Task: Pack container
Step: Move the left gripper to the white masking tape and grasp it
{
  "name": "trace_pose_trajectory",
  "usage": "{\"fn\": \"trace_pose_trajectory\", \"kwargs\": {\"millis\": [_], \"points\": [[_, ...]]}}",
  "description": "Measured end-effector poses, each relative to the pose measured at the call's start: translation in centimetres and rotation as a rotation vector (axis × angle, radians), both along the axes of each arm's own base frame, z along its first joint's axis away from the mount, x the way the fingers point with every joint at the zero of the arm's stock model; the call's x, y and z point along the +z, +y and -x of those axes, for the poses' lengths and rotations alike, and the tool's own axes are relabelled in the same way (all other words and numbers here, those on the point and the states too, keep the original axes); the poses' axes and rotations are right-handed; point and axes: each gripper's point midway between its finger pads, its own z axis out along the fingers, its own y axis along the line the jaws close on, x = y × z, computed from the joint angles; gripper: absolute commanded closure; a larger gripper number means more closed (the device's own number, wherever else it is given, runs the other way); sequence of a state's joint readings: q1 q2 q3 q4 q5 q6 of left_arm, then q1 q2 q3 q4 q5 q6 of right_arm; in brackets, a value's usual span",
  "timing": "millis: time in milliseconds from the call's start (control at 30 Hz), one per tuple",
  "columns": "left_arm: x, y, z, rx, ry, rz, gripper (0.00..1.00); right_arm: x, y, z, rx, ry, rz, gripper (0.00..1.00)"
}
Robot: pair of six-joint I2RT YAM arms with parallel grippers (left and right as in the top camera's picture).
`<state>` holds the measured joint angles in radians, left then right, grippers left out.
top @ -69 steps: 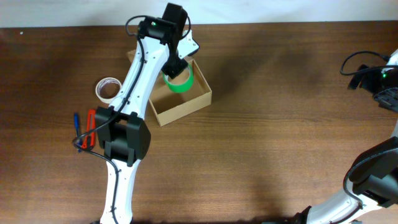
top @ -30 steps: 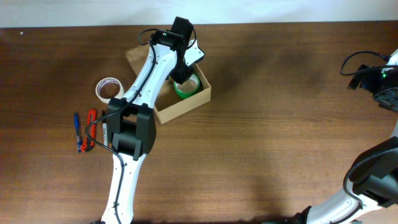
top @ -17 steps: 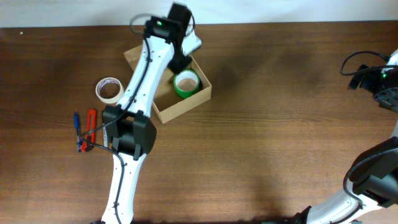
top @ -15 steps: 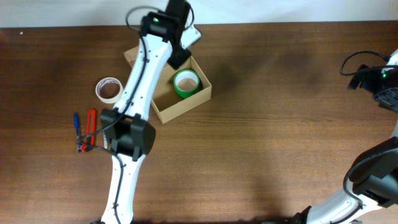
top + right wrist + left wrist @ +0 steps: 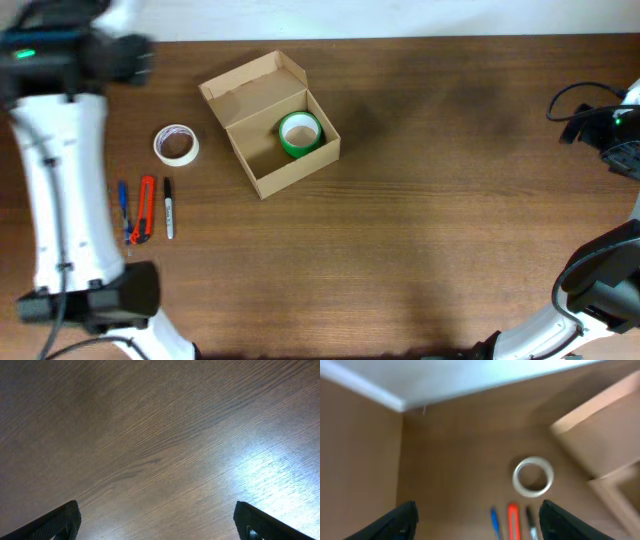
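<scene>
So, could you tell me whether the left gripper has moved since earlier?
Yes: the left gripper swung away from over the container, beyond the white tape roll.

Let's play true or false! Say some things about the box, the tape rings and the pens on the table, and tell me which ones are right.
1. The green tape roll lies inside the tan cardboard box. True.
2. The box's flap lid is shut. False: it stands open.
3. The whitish tape roll is in the box too. False: it lies on the wooden table, left of the box.
4. A blue pen, an orange cutter and a black marker lie side by side. True.
5. The left gripper holds the pen. False: it is open and empty.
</scene>
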<state>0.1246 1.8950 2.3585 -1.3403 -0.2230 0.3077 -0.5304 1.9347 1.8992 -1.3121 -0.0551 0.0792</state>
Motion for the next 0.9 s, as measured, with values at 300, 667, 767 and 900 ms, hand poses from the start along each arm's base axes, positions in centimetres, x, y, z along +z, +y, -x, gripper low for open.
{"fn": "trace_pose_trajectory", "kwargs": {"millis": [300, 667, 767, 900], "points": [[-21.4, 4.8, 2.5, 0.169, 0.484, 0.32, 0.17, 0.0, 0.0, 0.0, 0.0, 0.0, 0.0, 0.01], [-27.6, 2.7, -0.1, 0.132, 0.525, 0.381, 0.17, 0.0, 0.0, 0.0, 0.0, 0.0, 0.0, 0.01], [-28.8, 2.6, -0.9, 0.125, 0.518, 0.381, 0.18, 0.0, 0.0, 0.0, 0.001, 0.0, 0.0, 0.01], [-30.1, 3.0, -2.0, 0.122, 0.492, 0.376, 0.18, 0.0, 0.0, 0.0, 0.0, 0.0, 0.0, 0.01]]}}
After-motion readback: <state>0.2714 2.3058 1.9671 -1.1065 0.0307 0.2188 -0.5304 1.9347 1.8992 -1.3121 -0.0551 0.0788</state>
